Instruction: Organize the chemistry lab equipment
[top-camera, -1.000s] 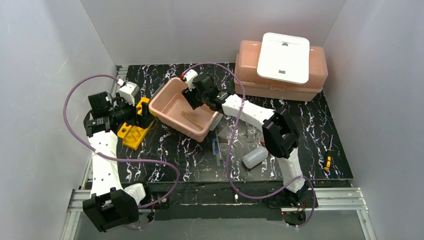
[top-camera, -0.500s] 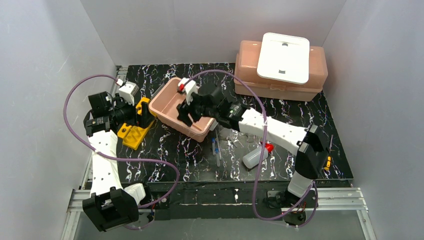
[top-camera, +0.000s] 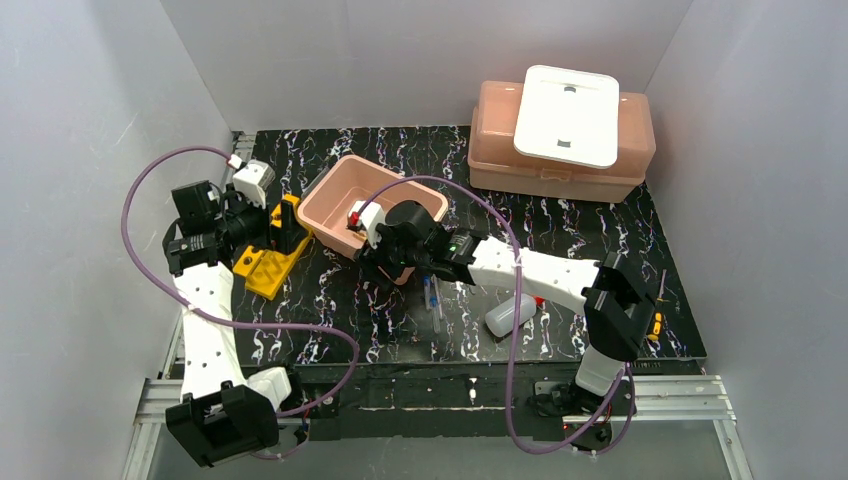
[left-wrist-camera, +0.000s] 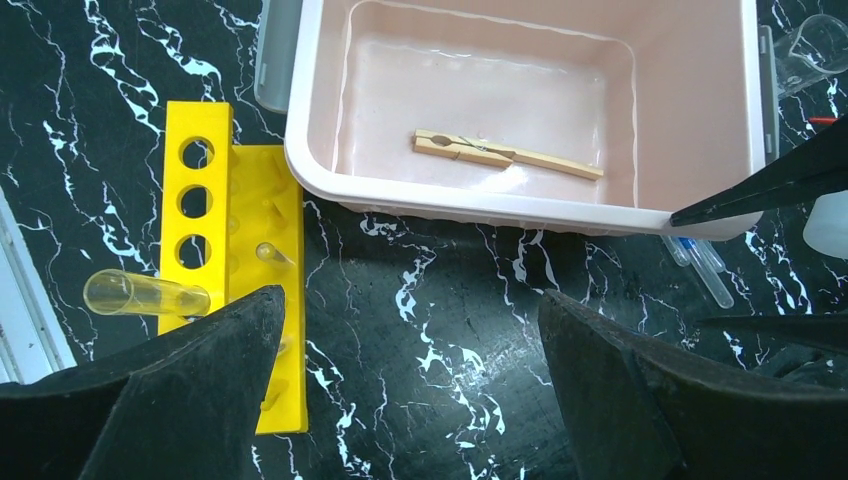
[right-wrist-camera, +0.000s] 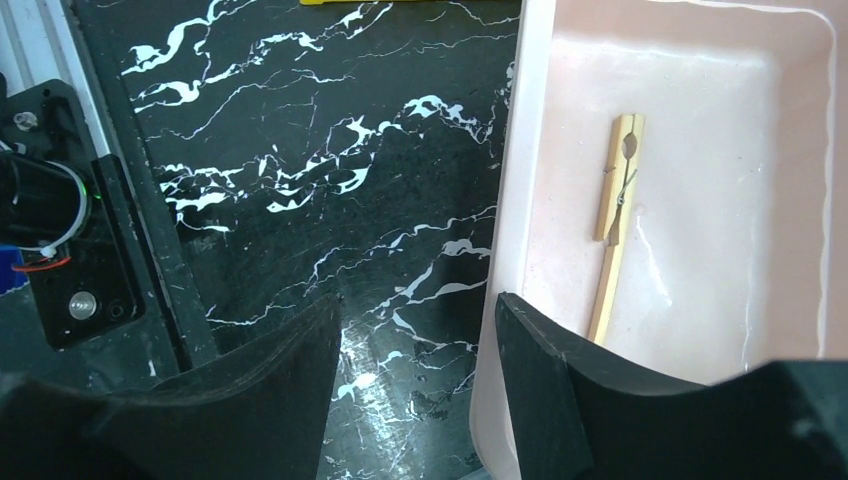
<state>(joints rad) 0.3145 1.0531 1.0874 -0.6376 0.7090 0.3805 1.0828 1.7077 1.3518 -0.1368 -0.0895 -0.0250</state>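
Note:
The yellow test-tube rack (left-wrist-camera: 215, 250) lies flat left of the open pink tub (left-wrist-camera: 520, 208), with one clear glass tube (left-wrist-camera: 145, 295) in one of its holes. My left gripper (left-wrist-camera: 410, 400) is open and empty above the table beside the rack (top-camera: 268, 270). The wooden stick (right-wrist-camera: 615, 230), a clothes-peg shape, lies inside the tub. My right gripper (right-wrist-camera: 415, 380) is open at the tub's near wall (right-wrist-camera: 505, 300), one finger outside and one over the tub. Blue-tipped pipettes (top-camera: 432, 300) and the squeeze bottle (top-camera: 510, 313) lie on the table. The small beaker (left-wrist-camera: 815, 45) shows in the left wrist view.
A closed pink box (top-camera: 500, 165) with a white lid (top-camera: 568, 115) on it stands at the back right. A small yellow-and-black tool (top-camera: 655, 325) lies at the right edge. White walls close in the black marbled table (top-camera: 330, 300).
My right arm has swung from over the tub's far side to its near wall. The left arm has hardly moved.

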